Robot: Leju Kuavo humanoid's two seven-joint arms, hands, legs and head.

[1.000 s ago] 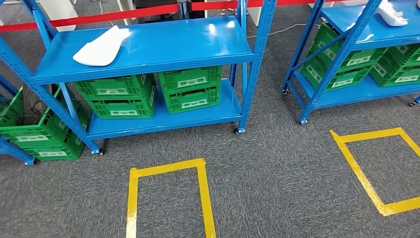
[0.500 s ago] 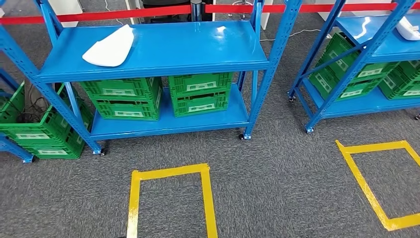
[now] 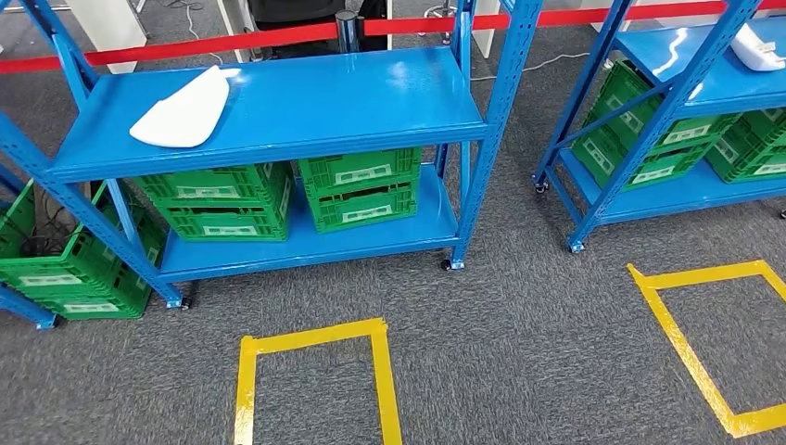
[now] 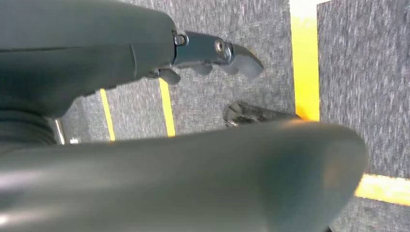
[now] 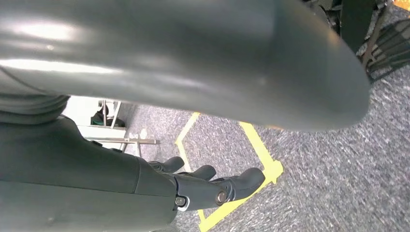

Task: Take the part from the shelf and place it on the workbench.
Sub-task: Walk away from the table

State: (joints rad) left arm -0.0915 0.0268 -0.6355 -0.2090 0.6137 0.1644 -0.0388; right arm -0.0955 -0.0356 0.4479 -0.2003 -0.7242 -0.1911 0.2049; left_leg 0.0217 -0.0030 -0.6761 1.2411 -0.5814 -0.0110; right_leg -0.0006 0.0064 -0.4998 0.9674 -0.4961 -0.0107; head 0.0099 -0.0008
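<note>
A white, flat curved part (image 3: 183, 111) lies on the left of the top board of the blue shelf (image 3: 352, 93) in the head view. My left hand (image 4: 208, 53) hangs over grey carpet, its fingers stretched out and apart from the thumb, holding nothing. My right hand (image 5: 212, 186) hangs the same way, fingers apart and holding nothing, over carpet with yellow tape.
Green crates (image 3: 357, 190) fill the shelf's lower board, and more (image 3: 65, 269) stand at the far left. A second blue shelf (image 3: 686, 190) on the right carries another white part (image 3: 755, 48). Yellow tape squares (image 3: 315, 338) mark the carpet. A red barrier tape (image 3: 232, 42) runs behind.
The whole head picture has shifted as the camera moved: the shelf sits a little further left and lower than half a second ago. The things themselves have not moved.
</note>
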